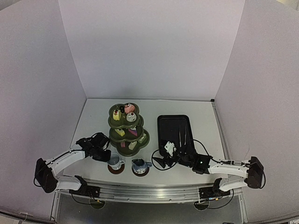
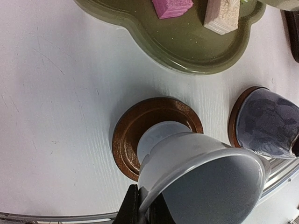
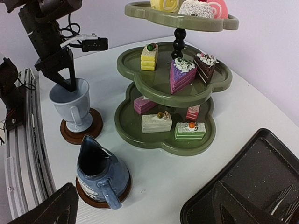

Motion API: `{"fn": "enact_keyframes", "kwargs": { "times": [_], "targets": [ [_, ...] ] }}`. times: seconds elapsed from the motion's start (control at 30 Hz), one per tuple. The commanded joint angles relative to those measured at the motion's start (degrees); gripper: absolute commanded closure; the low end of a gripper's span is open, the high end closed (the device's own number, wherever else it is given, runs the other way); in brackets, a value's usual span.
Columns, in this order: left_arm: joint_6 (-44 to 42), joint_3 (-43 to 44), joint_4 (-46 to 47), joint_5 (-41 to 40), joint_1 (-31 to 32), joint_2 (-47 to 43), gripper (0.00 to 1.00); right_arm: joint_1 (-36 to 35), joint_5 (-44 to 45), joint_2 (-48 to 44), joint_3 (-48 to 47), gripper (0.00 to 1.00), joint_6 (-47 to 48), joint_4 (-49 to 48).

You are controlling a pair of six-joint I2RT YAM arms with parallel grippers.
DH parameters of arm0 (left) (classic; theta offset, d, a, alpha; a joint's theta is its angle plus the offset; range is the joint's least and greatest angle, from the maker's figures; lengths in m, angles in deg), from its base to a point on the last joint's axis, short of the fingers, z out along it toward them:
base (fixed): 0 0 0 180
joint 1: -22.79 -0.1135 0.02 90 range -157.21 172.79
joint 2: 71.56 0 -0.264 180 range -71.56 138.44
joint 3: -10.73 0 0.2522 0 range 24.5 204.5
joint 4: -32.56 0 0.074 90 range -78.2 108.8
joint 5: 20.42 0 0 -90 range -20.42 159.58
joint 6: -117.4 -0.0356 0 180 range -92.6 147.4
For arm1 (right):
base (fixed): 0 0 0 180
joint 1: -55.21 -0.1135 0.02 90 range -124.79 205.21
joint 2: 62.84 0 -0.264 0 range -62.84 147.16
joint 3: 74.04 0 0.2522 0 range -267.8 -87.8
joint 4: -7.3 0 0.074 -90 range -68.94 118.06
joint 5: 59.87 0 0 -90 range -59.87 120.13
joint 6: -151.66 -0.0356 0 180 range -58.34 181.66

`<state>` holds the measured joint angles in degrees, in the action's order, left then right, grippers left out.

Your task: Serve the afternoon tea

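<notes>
The dark green three-tier stand (image 1: 145, 139) holds small pink, yellow, green and white pastries (image 3: 180, 74) on all tiers. The white cup (image 1: 115, 161) stands upright on a brown coaster (image 2: 140, 126) in front of the stand. My left gripper (image 2: 144, 201) is shut on the cup's rim (image 3: 70, 86), one finger inside and one outside. The small blue jug (image 3: 100, 175) sits on its own brown coaster to the right of the cup. My right gripper (image 3: 145, 210) is open and empty, low over the table, between the jug and the black tray.
The black rectangular tray (image 1: 175, 133) lies right of the stand, with metal tongs (image 1: 182, 135) on it. A metal rail (image 3: 23, 154) runs along the near table edge. White walls enclose the table at the back and both sides.
</notes>
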<state>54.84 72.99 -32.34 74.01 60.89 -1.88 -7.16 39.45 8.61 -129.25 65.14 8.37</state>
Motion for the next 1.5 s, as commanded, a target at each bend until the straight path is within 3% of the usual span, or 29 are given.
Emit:
{"fn": "enact_keyframes", "kwargs": {
  "times": [0.0,0.8,1.2,1.47],
  "targets": [
    [2.11,0.01,1.18,-2.14,0.05,-1.44,1.00,-0.27,0.92,-1.82,0.66,0.02,0.50,-0.06],
    [0.67,-3.74,5.35,0.86,0.07,-1.36,1.00,-0.30,1.71,-3.05,1.11,0.02,1.16,0.39],
    [0.77,-3.78,5.40,0.34,0.04,-1.65,0.76,-0.29,2.03,-3.62,1.07,0.02,1.10,0.73],
    [0.14,-0.20,3.01,1.60,0.00,-3.80,0.69,-0.22,3.31,-3.13,0.84,0.02,0.06,1.01]
  ]
}}
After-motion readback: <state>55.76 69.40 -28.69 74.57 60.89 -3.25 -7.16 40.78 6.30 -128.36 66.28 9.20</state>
